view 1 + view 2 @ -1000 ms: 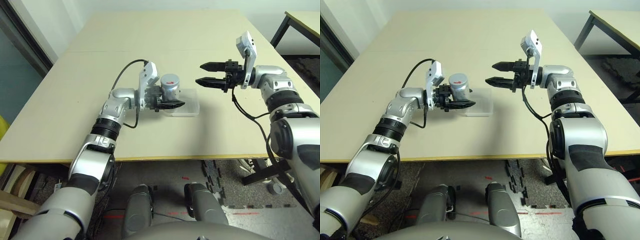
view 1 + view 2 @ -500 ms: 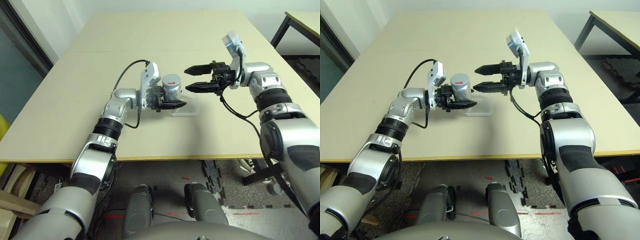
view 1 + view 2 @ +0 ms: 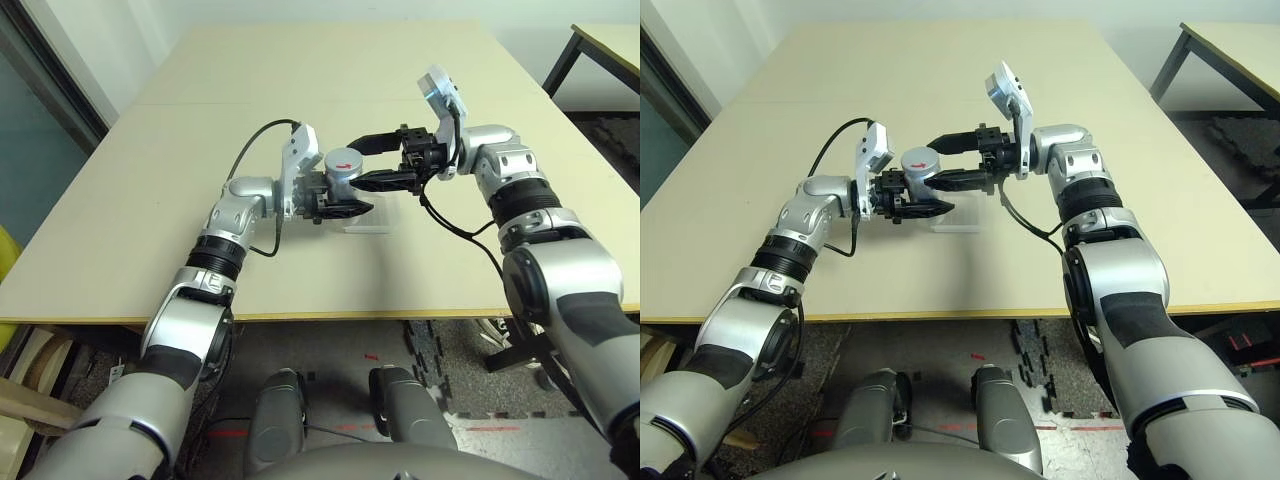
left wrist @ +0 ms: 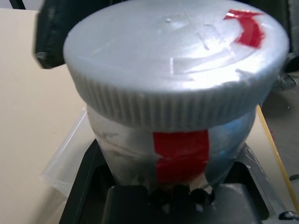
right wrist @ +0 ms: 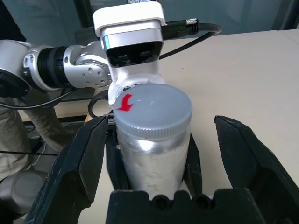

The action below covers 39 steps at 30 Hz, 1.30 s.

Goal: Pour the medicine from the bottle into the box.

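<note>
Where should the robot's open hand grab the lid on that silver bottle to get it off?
Best on the cap's ribbed rim, one finger on each side, coming in level from the robot's right. The left gripper already clamps the bottle lower down, upright, so the cap sticks up free, and the open right gripper already straddles it.

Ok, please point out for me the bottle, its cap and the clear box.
bottle [image 5: 152, 163]: right wrist view, silver side wall below the cap.
cap [image 4: 177, 70]: left wrist view, flat top of the cap.
box [image 3: 372, 218]: left eye view, clear wall under the bottle.
</note>
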{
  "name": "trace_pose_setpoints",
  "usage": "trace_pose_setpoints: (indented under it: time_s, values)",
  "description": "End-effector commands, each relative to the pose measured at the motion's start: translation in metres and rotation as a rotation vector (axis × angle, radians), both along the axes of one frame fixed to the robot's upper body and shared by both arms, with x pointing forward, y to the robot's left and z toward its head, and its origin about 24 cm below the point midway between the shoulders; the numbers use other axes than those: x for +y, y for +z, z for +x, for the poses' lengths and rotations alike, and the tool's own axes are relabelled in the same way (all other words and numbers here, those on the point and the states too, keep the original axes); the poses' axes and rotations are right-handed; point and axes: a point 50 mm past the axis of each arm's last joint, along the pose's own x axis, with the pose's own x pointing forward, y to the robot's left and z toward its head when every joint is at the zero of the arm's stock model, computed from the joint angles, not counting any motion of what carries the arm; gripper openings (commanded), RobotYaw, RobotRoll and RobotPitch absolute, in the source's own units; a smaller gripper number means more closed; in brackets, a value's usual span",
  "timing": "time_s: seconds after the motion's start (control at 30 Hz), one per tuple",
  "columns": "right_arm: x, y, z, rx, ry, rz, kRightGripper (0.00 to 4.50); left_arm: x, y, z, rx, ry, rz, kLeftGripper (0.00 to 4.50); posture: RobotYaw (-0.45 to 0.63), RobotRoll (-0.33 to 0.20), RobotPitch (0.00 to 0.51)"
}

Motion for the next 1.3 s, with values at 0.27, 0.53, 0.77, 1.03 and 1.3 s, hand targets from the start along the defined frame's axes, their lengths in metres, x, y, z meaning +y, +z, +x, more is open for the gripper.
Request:
trace_pose_setpoints:
  time_s: [0.27,0.53,0.77,1.03,1.3]
  values:
    - [0.011,0.004,0.001,-0.011,0.013,0.009,4.50,-0.003,-0.002,0.001,0.001,-0.006,0.027,2.68,-0.17,0.000,0.059]
    - [0.013,0.004,0.001,-0.006,0.017,0.017,4.50,-0.004,-0.002,0.001,0.003,-0.006,0.029,2.68,-0.18,0.000,0.063]
    - [0.012,0.003,0.000,0.001,0.021,0.018,3.20,-0.004,-0.002,0.002,0.002,-0.007,0.026,2.68,-0.18,0.000,0.064]
    - [0.012,0.003,0.000,0.032,0.026,0.048,2.57,-0.004,-0.002,0.002,0.003,-0.006,0.025,2.68,-0.18,0.000,0.067]
    - [0.007,0.036,0.007,0.208,-0.045,0.415,2.57,-0.004,-0.005,0.001,0.011,-0.002,0.024,2.68,-0.18,0.000,0.066]
